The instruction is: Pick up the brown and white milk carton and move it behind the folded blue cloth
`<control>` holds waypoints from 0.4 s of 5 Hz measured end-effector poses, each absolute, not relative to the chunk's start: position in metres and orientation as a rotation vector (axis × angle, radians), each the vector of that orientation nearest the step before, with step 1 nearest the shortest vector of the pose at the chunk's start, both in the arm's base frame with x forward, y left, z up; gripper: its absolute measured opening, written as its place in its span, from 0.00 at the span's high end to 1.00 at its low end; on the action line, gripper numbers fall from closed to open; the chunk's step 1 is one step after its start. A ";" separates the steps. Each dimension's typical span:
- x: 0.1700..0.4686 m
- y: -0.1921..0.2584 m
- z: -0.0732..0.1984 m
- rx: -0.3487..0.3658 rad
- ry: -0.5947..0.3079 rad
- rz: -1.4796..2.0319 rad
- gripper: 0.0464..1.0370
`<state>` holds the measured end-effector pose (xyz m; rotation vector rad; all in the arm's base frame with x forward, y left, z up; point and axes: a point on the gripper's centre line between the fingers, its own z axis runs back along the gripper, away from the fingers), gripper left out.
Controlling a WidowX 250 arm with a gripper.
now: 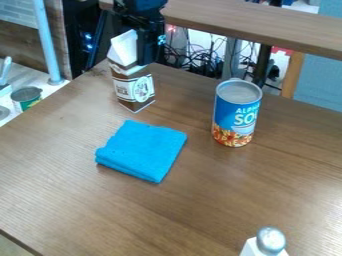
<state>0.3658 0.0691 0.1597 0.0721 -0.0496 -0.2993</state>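
hand [148, 61] by one carton [133, 89], openness and hold unclear, one cloth [142, 150], one blue can [235, 114]

We see a black arm [139, 6], its upper housing broad and rounded with a faint navy sheen. Below it, we make out a black gripper [148, 54], blocky, straight-sided and darker than the housing. Along one side we notice a small pale-blue fleck [161, 39], too small for us to identify.
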 end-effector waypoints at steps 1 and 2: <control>0.385 0.083 0.156 0.130 -0.057 -0.287 0.22; 0.391 0.103 0.141 0.195 -0.050 -0.255 0.22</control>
